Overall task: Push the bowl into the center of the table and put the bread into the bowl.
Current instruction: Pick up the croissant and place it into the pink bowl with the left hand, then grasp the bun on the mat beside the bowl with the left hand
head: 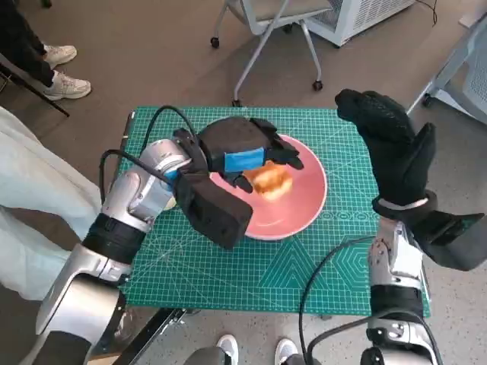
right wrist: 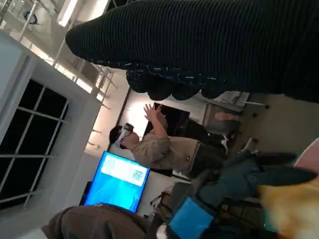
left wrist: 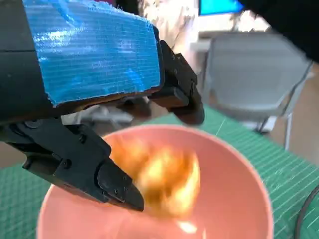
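The bowl point(head: 293, 209) is pink, wide and shallow, w/ a smooth rim, and it's sat roughly mid-table on the green cutting mat point(head: 335, 258), maybe a bit toward the far side. The bread point(head: 272, 183) is found inside it, near the middle: a golden-brown roll w/ a paler, glossy patch, badly blurred in the left wrist view point(left wrist: 167, 181), so the texture can't be made out. The left hand point(head: 243, 152) is held right over the bread, fingers point(left wrist: 112, 184) spread around it; whether the roll is actually gripped or just let go can't be told. The right hand point(head: 392, 148) is raised off the table at the right, fingers apart, nothing held.
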